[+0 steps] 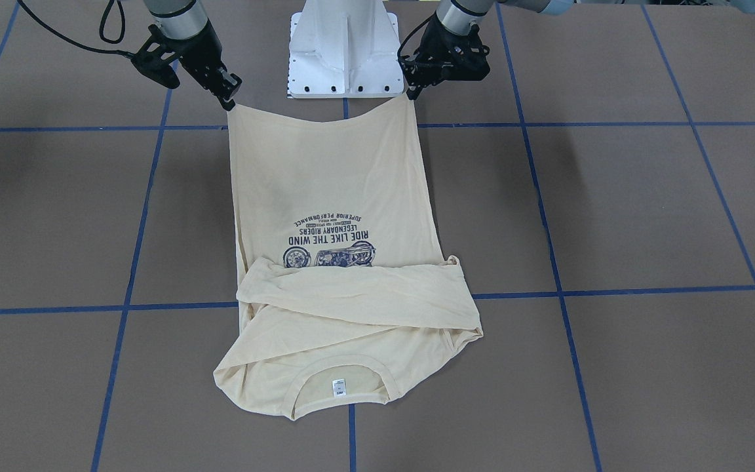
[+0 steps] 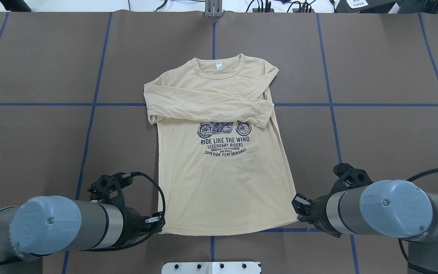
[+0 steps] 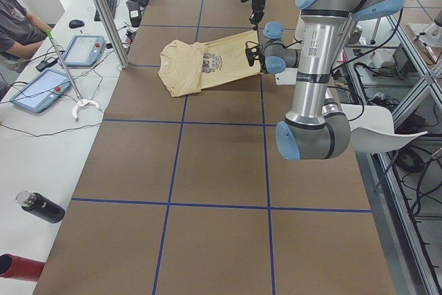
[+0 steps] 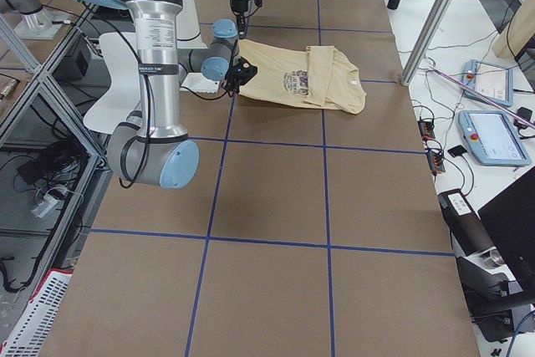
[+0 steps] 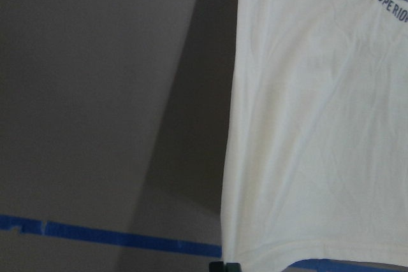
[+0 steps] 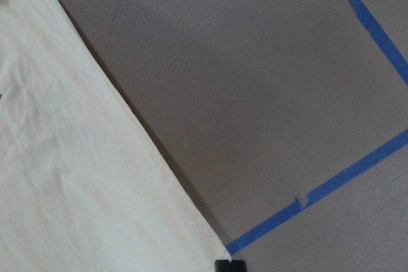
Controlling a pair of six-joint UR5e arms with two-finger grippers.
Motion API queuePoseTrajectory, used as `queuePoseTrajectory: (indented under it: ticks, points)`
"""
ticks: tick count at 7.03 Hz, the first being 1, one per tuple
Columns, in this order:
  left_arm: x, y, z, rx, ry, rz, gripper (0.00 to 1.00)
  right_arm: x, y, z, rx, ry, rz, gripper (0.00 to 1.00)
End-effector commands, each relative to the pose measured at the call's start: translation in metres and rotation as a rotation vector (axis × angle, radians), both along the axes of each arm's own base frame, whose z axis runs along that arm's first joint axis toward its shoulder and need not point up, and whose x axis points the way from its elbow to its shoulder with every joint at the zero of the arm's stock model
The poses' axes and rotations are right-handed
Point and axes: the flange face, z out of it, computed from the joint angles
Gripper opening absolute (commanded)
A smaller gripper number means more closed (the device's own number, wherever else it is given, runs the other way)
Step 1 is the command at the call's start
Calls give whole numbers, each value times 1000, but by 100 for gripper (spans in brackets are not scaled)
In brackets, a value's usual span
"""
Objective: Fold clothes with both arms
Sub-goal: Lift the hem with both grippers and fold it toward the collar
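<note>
Counts: 1 T-shirt (image 2: 222,182) on the table (image 2: 375,133). 2 arms over the table: left arm (image 2: 51,224), right arm (image 2: 394,205). 2 end effectors: left end effector (image 1: 410,95), right end effector (image 1: 228,100). 1 white pedestal base (image 1: 345,46) at the table's edge. Beside the table: 2 tablets (image 3: 84,50), 1 black bottle (image 3: 41,206), 1 person (image 3: 17,29).

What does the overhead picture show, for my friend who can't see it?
A cream long-sleeved T-shirt lies print-up on a brown table, sleeves folded across its chest. The left tool and right tool each pinch a corner of its bottom hem, nearest the robot.
</note>
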Motion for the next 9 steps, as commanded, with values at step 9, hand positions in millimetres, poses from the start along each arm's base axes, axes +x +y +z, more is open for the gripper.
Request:
queuePoseTrajectory:
  ticks: [9]
  points:
    - [-48,-117,-24,243,-45,-98,0,30,-146,-2,115,13,91,0]
